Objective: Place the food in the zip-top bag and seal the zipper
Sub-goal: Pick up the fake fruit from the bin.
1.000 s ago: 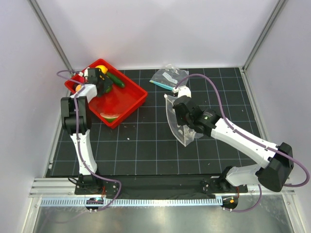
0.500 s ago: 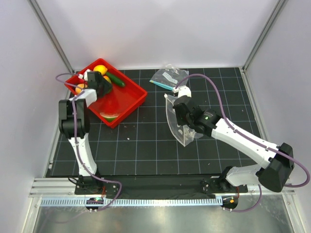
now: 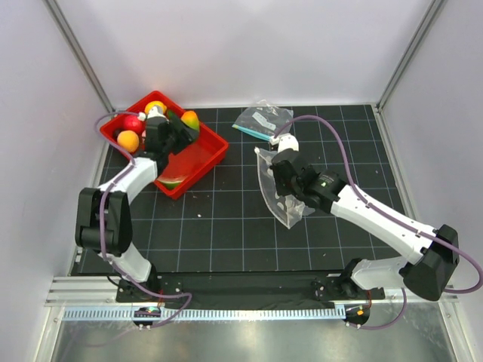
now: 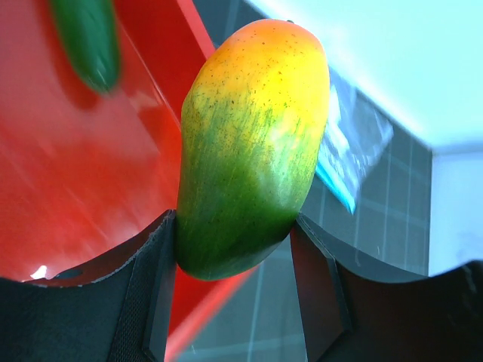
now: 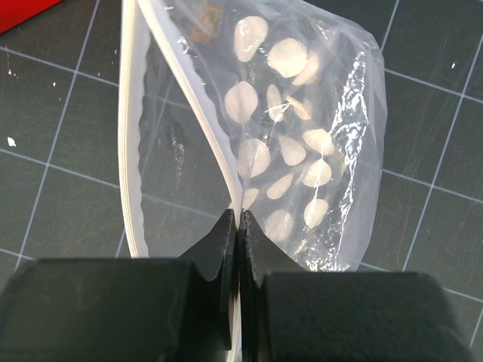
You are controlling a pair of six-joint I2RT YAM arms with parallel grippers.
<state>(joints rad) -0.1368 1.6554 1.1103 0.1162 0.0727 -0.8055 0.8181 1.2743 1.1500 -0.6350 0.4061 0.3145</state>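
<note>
My left gripper [image 3: 179, 130] is shut on a toy mango [image 3: 190, 119], green at the bottom and yellow-orange at the top, and holds it above the right part of the red tray [image 3: 213, 154]. In the left wrist view the mango [image 4: 253, 143] sits between both fingers of that gripper [image 4: 232, 235]. My right gripper [image 3: 281, 176] is shut on one lip of the dotted zip-top bag [image 3: 281, 197], which stands open on the mat. In the right wrist view this gripper [image 5: 238, 223] pinches the near rim, the pale zipper strip [image 5: 131, 151] curves away to the left, and the dotted pouch [image 5: 309, 151] looks empty.
The red tray holds an orange ball [image 3: 127, 140], a pinkish-red fruit [image 3: 133, 124], a yellow-orange fruit [image 3: 155, 107], a green piece [image 4: 90, 38] and a slice-like piece [image 3: 172, 181]. A smaller clear pouch with a teal strip [image 3: 260, 119] lies behind the bag. Walls stand on three sides.
My left gripper has moved from the tray's back left corner to the right, and the mango now shows held in it. The right arm and bag have barely moved.
</note>
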